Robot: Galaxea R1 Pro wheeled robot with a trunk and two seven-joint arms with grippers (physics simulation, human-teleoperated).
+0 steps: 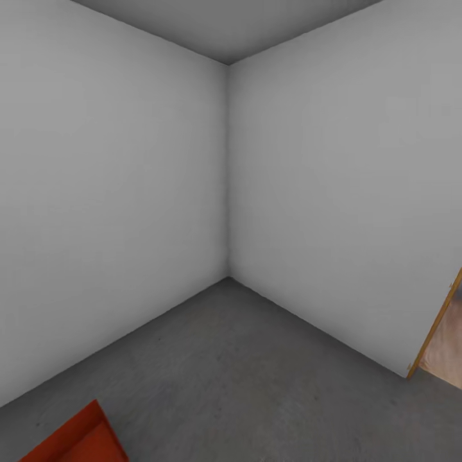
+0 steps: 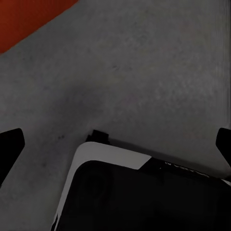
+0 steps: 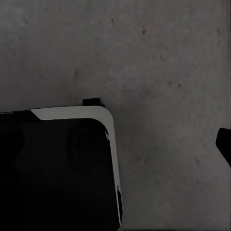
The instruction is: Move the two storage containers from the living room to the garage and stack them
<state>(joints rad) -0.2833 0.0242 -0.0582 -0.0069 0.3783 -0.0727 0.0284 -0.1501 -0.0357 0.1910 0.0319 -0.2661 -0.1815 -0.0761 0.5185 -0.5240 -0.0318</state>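
The head view looks into a garage corner (image 1: 227, 277) of plain grey walls. Near it, lower left, one storage container (image 1: 80, 439) sits on the concrete floor (image 1: 244, 378); a wooden door edge (image 1: 436, 324) stands at the right.

In the left wrist view, the left gripper (image 2: 118, 142) hangs spread wide and empty above the floor, the container showing nearby.

In the right wrist view, one fingertip (image 3: 224, 144) shows; whether the right gripper is spread cannot be told.
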